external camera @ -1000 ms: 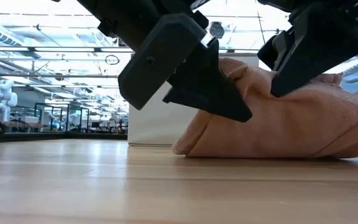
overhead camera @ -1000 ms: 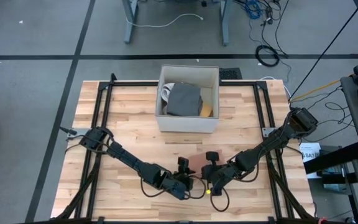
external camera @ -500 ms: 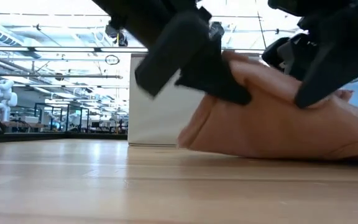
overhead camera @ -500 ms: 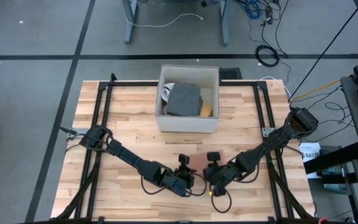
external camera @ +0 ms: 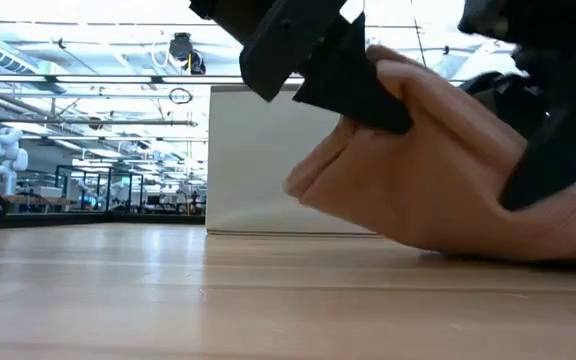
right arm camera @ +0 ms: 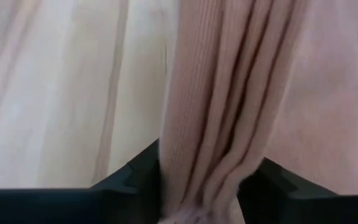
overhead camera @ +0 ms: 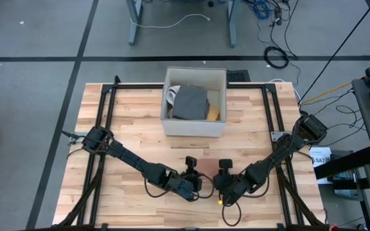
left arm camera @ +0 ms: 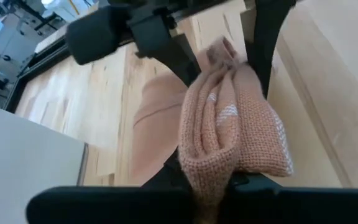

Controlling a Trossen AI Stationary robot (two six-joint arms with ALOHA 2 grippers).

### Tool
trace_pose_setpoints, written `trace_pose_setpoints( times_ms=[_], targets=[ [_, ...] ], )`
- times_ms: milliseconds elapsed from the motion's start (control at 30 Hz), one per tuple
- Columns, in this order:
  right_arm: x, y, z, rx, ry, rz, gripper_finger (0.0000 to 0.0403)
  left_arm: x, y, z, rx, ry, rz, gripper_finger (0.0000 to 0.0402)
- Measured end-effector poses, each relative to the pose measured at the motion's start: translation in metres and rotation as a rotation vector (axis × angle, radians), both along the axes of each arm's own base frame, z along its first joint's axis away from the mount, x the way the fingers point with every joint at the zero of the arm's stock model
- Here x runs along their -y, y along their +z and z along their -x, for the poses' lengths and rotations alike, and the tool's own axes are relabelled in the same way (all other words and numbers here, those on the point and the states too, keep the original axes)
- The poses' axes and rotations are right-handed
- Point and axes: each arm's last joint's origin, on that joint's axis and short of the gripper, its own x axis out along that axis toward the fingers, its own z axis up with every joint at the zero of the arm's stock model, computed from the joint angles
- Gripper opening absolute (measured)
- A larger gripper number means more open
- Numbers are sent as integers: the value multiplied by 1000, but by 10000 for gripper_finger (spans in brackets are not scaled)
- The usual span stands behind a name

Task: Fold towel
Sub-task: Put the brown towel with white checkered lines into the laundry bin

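Note:
A pink towel (overhead camera: 208,171), bunched into folds, lies near the table's front edge between my two grippers. My left gripper (overhead camera: 200,182) is shut on the towel's left end (external camera: 368,150), which is raised in the low view. My right gripper (right arm camera: 201,186) is open, one finger on each side of the bunched towel (right arm camera: 222,106) at its right end. The left wrist view shows those two fingers (left arm camera: 179,59) around the far end of the bunch. The towel's right part (external camera: 568,235) rests on the table. My left gripper pinches the towel's bunched left end (left arm camera: 213,168) between its two fingers, several folds together. It comes slanting down from the table's left. That end hangs clear of the table and the towel slopes down to its right part on the wood. Whether my right gripper touches the folds between its fingers, I cannot tell.
A white box (overhead camera: 194,102) stands at the table's far middle, holding a folded dark grey cloth (overhead camera: 189,102). Black frame rails (overhead camera: 105,128) run along the left and right sides. Bare wood (overhead camera: 133,115) lies to the left of the box.
My left gripper has risen with the towel's left end, which now hangs clear of the table. The towel's right part has stayed on the wood. My right gripper has sunk and shifted a little toward the table's right edge.

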Motion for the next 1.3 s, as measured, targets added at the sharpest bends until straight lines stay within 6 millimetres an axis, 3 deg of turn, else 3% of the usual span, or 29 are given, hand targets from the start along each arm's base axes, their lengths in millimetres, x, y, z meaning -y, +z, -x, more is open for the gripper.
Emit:
trace_pose_setpoints(
  times_ms=[300,500,633,800,967,1133,1300],
  targets=[
    [-5,-6,12,-44,-47,33,121,0,6,2,7,0,13,18],
    [-9,-4,13,-32,2,72,24,2,7,3,-6,-47,-53,18],
    [-14,11,8,-51,33,99,23,7,12,7,-8,-90,-146,18],
    [-16,52,1,-85,33,249,23,8,41,17,54,-46,-254,18],
    [-6,110,-5,-82,-19,457,23,-6,93,33,144,21,-348,18],
    [21,174,-13,-53,-96,632,23,-40,149,52,200,89,-478,18],
    [62,231,-25,-30,-141,739,23,-89,197,73,248,173,-556,18]
  ],
)
